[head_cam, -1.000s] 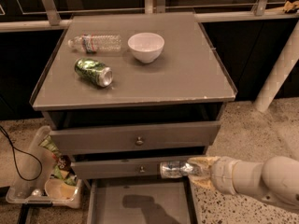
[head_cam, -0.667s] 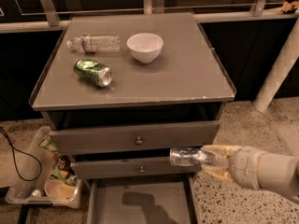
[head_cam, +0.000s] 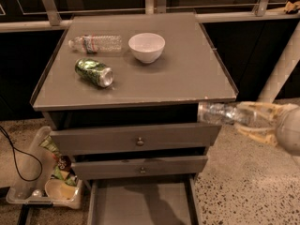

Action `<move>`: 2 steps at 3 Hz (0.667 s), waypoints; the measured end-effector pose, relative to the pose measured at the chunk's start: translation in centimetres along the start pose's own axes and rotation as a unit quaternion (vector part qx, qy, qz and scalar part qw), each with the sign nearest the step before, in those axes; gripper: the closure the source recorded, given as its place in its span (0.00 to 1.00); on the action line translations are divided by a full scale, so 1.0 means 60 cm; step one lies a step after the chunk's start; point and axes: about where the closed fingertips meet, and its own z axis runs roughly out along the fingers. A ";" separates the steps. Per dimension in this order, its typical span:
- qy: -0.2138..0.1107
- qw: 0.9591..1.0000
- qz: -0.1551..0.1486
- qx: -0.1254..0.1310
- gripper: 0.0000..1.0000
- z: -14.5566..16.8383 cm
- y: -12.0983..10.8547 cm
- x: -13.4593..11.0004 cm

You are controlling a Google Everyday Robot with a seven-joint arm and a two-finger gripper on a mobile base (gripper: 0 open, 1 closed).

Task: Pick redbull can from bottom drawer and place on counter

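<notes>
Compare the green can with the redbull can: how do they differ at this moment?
1. The green can rests on the counter. The redbull can is off every surface, held by the gripper at the right, just below the counter's front right corner.
2. The green can is green; the redbull can looks silvery.
3. The green can is wider; the redbull can is slimmer.
Both are on their sides, not upright.

Dim warm light; glints on redbull can (head_cam: pixel 216 113) in right-side gripper (head_cam: pixel 240 118)
</notes>
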 end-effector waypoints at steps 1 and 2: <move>0.002 1.000 -0.008 0.014 1.00 -0.011 -0.030 -0.003; 0.002 1.000 -0.008 0.014 1.00 -0.011 -0.030 -0.003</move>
